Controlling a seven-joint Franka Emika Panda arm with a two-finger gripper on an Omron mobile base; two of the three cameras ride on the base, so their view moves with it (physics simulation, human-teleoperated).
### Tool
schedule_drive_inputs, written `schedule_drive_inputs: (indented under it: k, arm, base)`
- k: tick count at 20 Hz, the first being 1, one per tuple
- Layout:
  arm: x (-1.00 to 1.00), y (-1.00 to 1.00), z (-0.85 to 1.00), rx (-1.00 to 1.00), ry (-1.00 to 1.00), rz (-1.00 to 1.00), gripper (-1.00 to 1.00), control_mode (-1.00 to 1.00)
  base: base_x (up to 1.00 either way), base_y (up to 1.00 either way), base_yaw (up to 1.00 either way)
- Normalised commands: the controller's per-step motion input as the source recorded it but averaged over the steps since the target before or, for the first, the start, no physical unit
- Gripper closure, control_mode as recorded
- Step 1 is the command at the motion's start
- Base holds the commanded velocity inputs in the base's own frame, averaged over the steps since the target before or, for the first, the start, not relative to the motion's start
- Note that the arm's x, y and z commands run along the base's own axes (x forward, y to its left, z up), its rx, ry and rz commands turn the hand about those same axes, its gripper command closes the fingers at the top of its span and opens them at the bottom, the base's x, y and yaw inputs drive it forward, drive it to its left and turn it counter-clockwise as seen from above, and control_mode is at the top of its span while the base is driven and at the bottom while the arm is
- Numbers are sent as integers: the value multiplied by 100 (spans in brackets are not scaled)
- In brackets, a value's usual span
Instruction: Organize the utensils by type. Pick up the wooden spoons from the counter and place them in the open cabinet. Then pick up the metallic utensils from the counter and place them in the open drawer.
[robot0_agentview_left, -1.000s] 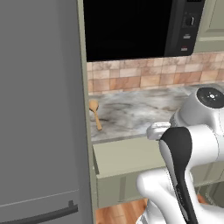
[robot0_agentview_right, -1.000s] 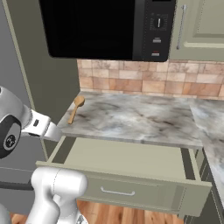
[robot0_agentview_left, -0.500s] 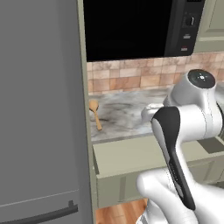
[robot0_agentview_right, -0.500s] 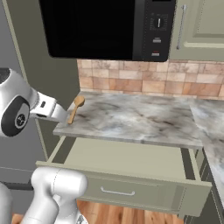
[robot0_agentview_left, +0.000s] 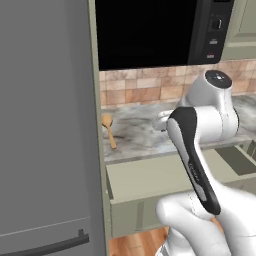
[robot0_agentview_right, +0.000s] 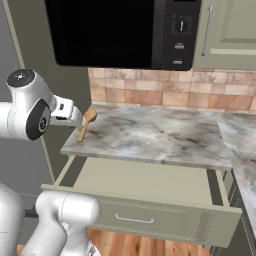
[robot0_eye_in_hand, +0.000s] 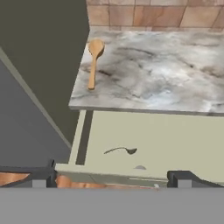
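Note:
One orange-brown wooden spoon (robot0_eye_in_hand: 93, 61) lies on the marbled counter (robot0_eye_in_hand: 166, 78) near its left end, bowl toward the tiled backsplash; it is also in the base views (robot0_agentview_left: 108, 129) (robot0_agentview_right: 86, 124). Below the counter the pale olive drawer (robot0_eye_in_hand: 175, 140) stands pulled out. A small grey metal spoon (robot0_eye_in_hand: 120, 151) lies on the drawer's floor near the front. My gripper (robot0_eye_in_hand: 111, 177) hangs open and empty above the drawer's front edge, well short of the wooden spoon. My fingertips (robot0_eye_in_hand: 39, 177) sit far apart. The cabinet is in view.
A black microwave (robot0_agentview_right: 115, 35) hangs above the counter, with a grey-green panelled door (robot0_agentview_right: 230, 35) to its right. A tall grey fridge (robot0_agentview_left: 45, 125) walls off the left side. The drawer front with its silver bar handle (robot0_agentview_right: 132, 219) juts toward the base.
The arm has risen and swung forward, bringing the hand closer to the counter's left end. The jaws stayed open. The wooden spoon and the drawer have not moved.

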Motion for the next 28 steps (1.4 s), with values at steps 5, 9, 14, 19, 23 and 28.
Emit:
schedule_drive_inputs:
  k: [5, 9, 14, 19, 23, 28]
  arm:
    - [31, 14, -22, 0, 0, 28, -100, -100]
    - [26, 10, -37, 0, -4, 20, -100, -100]
    - [40, 13, -38, 0, -7, 5, -100, -100]
    - [44, 6, -28, 0, -4, 0, -100, -100]
    - [42, 2, -13, 0, 0, 0, -100, -100]
    - [38, 21, -8, 0, 0, 0, -100, -100]
  base:
    - [0, 0, 0]
    - [0, 0, 0]
    - [0, 0, 0]
    - [0, 0, 0]
    - [0, 0, 0]
    - [0, 0, 0]
